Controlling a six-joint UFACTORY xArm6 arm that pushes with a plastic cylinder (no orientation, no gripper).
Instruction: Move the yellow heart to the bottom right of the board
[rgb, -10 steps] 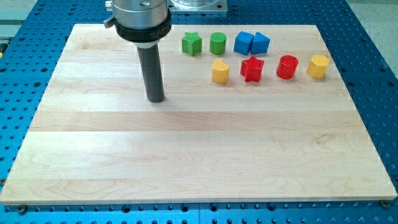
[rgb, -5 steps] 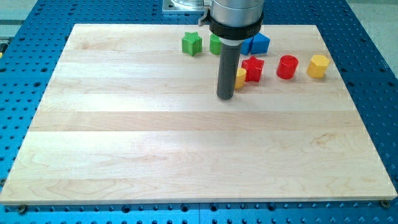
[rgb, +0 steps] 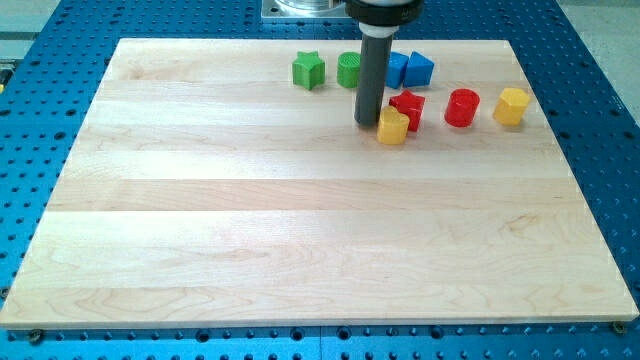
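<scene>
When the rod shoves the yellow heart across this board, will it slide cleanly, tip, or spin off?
The yellow heart looks squat and flat-based, so it should slide rather than tip. My tip touches its left side off-centre, so it may rotate. The red star sits close at its upper right and could get nudged.

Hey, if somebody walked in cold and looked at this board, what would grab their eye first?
Probably the straight dark rod coming down from the view's top, with my tip right against the left side of the yellow heart block. Next, the bright blocks clustered along the top of the pale wooden board: a green star block and a red cylinder block among them.
</scene>
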